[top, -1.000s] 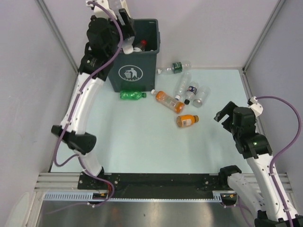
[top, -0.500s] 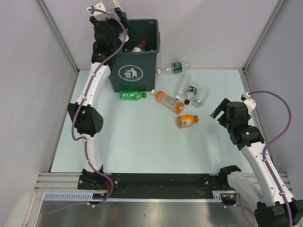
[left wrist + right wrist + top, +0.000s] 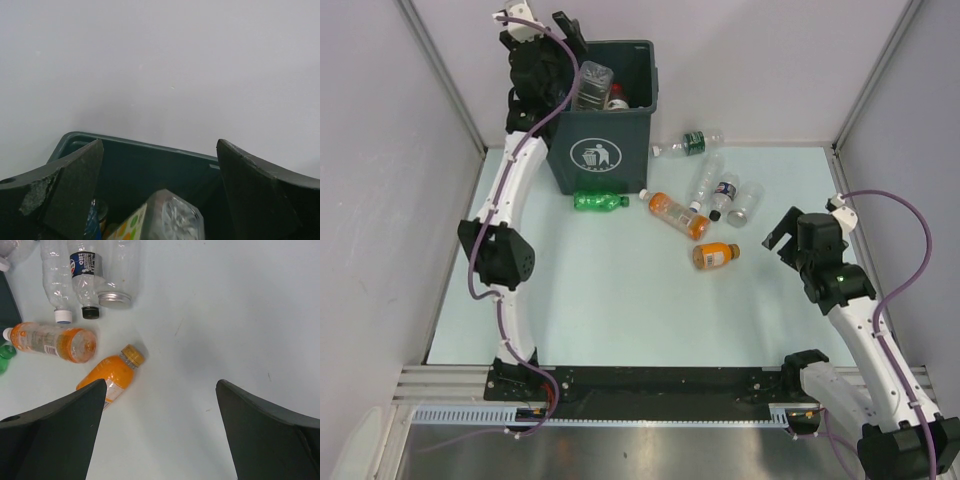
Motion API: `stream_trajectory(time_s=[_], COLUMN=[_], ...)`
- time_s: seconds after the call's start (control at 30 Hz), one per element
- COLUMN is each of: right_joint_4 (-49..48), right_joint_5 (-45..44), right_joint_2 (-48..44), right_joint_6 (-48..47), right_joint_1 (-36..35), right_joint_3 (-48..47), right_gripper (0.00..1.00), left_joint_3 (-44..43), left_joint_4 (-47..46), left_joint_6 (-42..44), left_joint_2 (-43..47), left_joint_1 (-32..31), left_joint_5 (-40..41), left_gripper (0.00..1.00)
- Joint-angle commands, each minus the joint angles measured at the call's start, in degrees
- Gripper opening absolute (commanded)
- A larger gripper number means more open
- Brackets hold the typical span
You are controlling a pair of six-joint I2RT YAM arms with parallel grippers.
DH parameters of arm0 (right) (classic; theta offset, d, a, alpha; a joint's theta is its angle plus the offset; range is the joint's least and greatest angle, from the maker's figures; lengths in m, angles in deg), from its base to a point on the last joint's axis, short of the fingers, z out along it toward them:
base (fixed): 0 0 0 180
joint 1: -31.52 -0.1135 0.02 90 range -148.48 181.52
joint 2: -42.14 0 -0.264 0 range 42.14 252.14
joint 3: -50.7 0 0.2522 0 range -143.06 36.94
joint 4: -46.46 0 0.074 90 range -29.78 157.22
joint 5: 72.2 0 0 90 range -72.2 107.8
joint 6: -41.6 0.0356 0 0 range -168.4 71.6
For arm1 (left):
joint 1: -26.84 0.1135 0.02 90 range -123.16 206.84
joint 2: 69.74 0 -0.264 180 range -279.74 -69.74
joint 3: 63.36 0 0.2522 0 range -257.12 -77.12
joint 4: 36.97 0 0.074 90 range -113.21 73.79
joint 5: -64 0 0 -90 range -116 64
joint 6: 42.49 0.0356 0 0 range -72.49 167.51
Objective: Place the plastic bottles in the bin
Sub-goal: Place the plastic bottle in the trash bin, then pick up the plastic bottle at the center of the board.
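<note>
The dark green bin [image 3: 603, 135] stands at the back left, with a litter pictogram on its front. My left gripper [image 3: 563, 42] hangs open over its left rim. A clear bottle [image 3: 592, 84] sits in the bin's mouth; in the left wrist view this clear bottle [image 3: 172, 217] lies below my wide-apart fingers [image 3: 75, 175], touching neither. More bottles lie on the table: a green one [image 3: 598, 201], two orange ones [image 3: 678, 215] [image 3: 715, 256], and clear ones [image 3: 725, 193]. My right gripper [image 3: 782, 234] is open, right of the small orange bottle [image 3: 112, 372].
A green-labelled bottle [image 3: 693, 142] lies near the back wall, right of the bin. White caps [image 3: 644, 193] sit on some of the bottles. Grey walls close in the table on the left, back and right. The bin's far rim [image 3: 150, 147] shows against the back wall.
My left gripper swung over the bin's left rim and opened wider; a clear bottle now shows in the bin's mouth. My right arm shifted slightly left, toward the bottles.
</note>
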Motion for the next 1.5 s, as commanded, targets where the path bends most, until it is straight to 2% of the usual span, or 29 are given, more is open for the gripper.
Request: stream_trajectory(time_s=[0.0, 0.2, 0.4, 0.63, 0.83, 1.13, 1.47], right_joint_4=[-0.8, 1.6, 6.1, 11.6, 12.9, 13.3, 11.4], right_joint_5=[1.2, 3.0, 4.0, 4.3, 4.6, 9.2, 6.7], right_joint_2=[-1.5, -2.9, -5.7, -10.8, -13.7, -14.1, -13.8], right_joint_6=[0.1, 0.3, 0.8, 1.1, 0.4, 1.6, 2.1], right_joint_1=[0.4, 0.2, 0.2, 0.3, 0.2, 0.2, 0.3], right_joint_3=[0.0, 0.1, 0.0, 0.1, 0.0, -0.1, 0.1], right_gripper=[0.96, 0.97, 1.0, 1.0, 1.0, 1.0, 1.0], left_joint_3=[1.9, 12.4, 21.4, 43.5, 56.2, 70.0, 74.3], left_joint_4=[2.2, 6.9, 19.4, 21.9, 24.1, 25.5, 22.3], left_joint_6=[-0.2, -2.2, -6.5, -11.9, -15.9, -20.1, -25.7], left_joint_2=[9.9, 20.8, 30.6, 45.2, 56.7, 62.7, 55.4], left_joint_1=[0.0, 0.0, 0.0, 0.1, 0.0, 0.0, 0.0], left_joint_5=[-1.2, -2.7, -2.2, -1.7, -4.6, -5.7, -7.3], left_gripper=[1.0, 1.0, 1.0, 1.0, 1.0, 1.0, 1.0])
